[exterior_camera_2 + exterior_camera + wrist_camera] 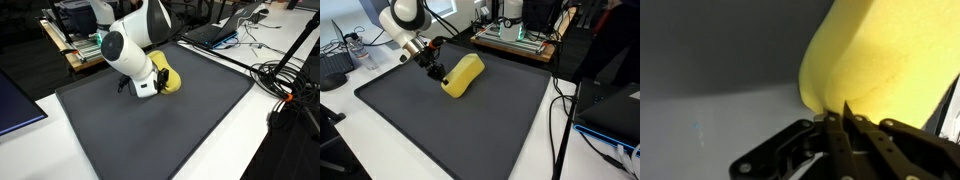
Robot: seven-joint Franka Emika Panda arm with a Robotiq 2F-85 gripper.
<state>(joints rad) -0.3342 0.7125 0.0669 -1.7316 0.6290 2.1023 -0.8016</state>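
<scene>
A yellow sponge block [463,75] lies on the dark grey mat [440,125] near its far side. It also shows in an exterior view [168,78] and fills the upper right of the wrist view [885,55]. My gripper [436,72] is low over the mat at one end of the sponge. In the wrist view the two black fingers [845,112] are nearly closed with their tips against the sponge's lower edge. A thin pinch of the sponge's edge is held between the fingers. In an exterior view the arm's white body hides most of the gripper [150,84].
The mat [150,130] covers most of a white table. A wooden tray with electronics [515,38] stands behind the mat. A laptop [610,105] and cables [560,120] lie beside it. A keyboard [335,68] sits at the other side.
</scene>
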